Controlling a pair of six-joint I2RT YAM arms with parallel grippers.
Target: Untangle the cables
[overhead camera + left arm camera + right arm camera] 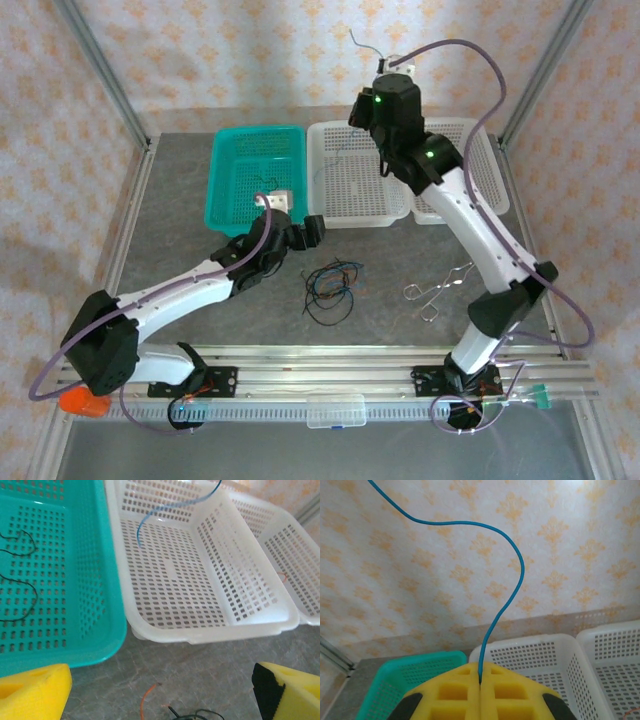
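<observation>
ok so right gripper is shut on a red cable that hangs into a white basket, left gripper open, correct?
No, the cable is blue, not red. The right wrist view shows it pinched in the shut right gripper. The rest is right: it hangs into a white basket, and the left gripper is open.

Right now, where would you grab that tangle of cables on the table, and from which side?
Probably the black loop trailing from the cables toward the near edge, approached from straight above: it lies flat on the table, clear of the knot.
</observation>
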